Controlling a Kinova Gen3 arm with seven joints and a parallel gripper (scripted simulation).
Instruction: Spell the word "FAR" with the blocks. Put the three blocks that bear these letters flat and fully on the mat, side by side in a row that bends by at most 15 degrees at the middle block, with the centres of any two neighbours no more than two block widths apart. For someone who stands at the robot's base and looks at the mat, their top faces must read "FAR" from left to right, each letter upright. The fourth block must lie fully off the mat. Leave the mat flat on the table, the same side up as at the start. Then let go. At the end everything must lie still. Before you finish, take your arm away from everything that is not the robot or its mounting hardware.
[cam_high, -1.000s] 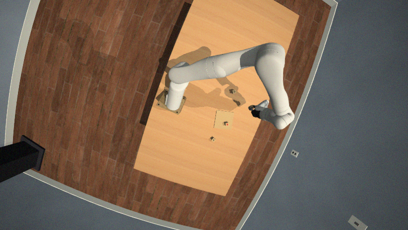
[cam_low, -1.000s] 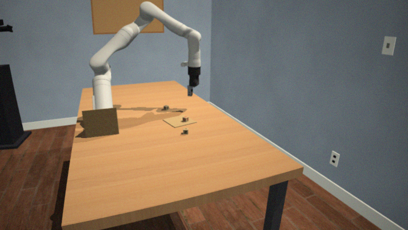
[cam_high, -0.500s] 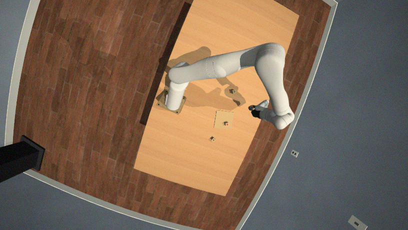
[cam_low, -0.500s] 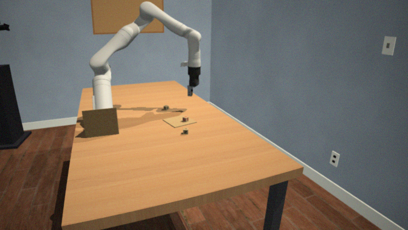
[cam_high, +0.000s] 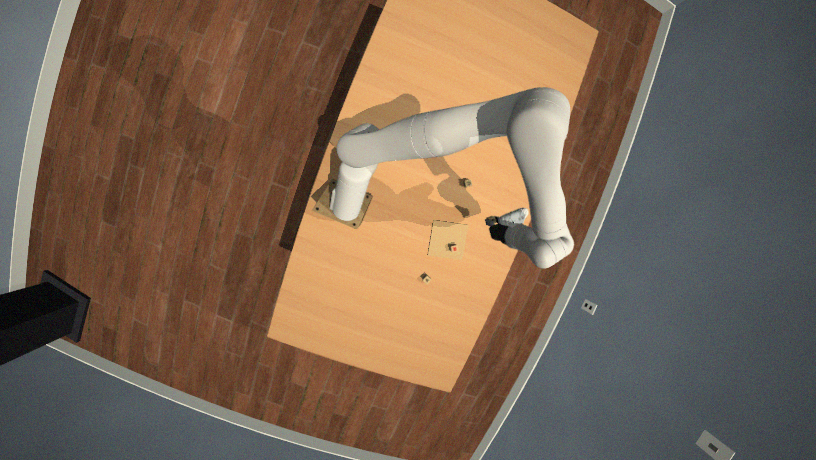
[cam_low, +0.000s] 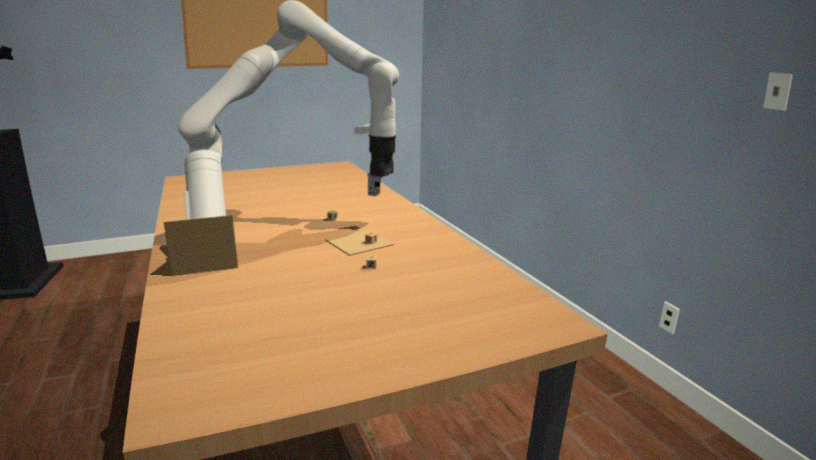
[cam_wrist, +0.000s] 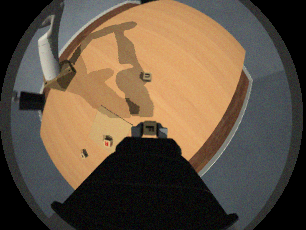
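one red block face (cam_high: 454, 248) (cam_wrist: 106, 143), black hand (cam_high: 498, 230) (cam_low: 373, 185) (cam_wrist: 149, 127) pads' grip clearest from wrist
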